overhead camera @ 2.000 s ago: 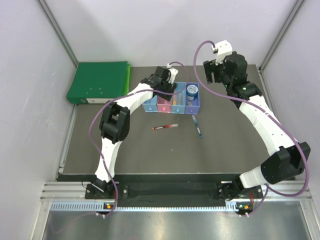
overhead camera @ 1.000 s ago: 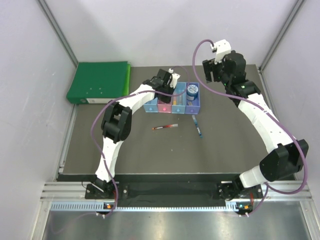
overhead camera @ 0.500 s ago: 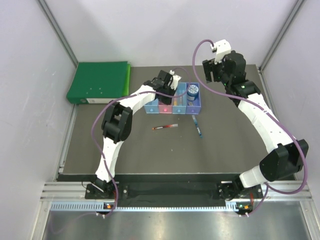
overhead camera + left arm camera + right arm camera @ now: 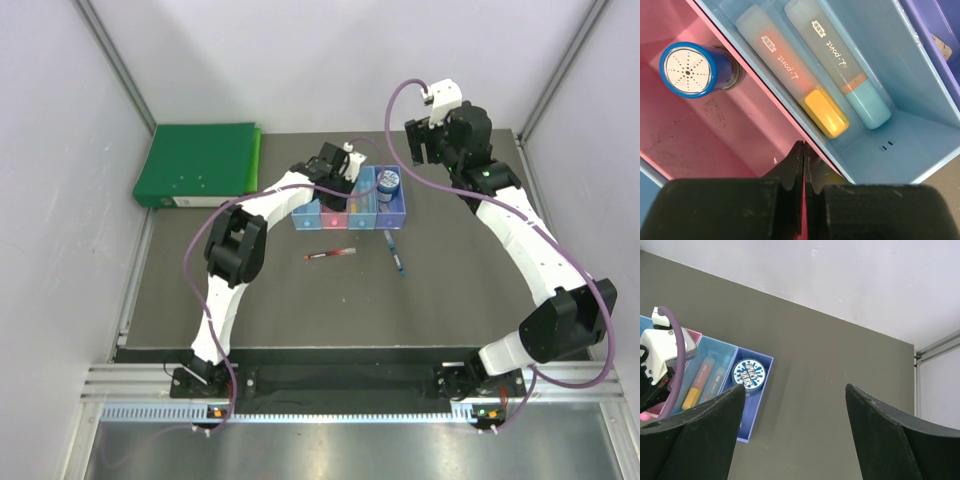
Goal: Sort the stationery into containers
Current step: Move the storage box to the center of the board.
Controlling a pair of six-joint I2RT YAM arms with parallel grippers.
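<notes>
Over the last two seconds the left arm's wrist has crept a little to the right along the row of four joined translucent plastic bins (image 4: 385, 224). The right arm has kept its place.

The left pincer (image 4: 804, 150) is closed, its black fingers pressed together with nothing between them. It reaches down into the pink bin (image 4: 685, 135), against the wall to the light-blue bin (image 4: 920, 135) beside it.

- **Pink bin:** a small blue bottle with a round white top (image 4: 692, 70) sits near that wall.
- **Light-blue bin:** two pale highlighter pens lie side by side, one with an orange-yellow cap (image 4: 795, 82) and one with a light-blue cap (image 4: 840, 60).
- **Purple bin:** this end bin (image 4: 945, 25) holds a round blue reel with a white printed top (image 4: 749, 375).

The right pincer (image 4: 795, 390) is spread wide and empty, held high above the far right part of the dark grey table (image 4: 300, 310), well apart from the bins.

Two thin pens lie on the table in front of the row: a red one with a pale end (image 4: 330, 255), and a pale and blue one (image 4: 396, 252) to its right. A big green binder (image 4: 200, 160) lies flat at the far left corner.
</notes>
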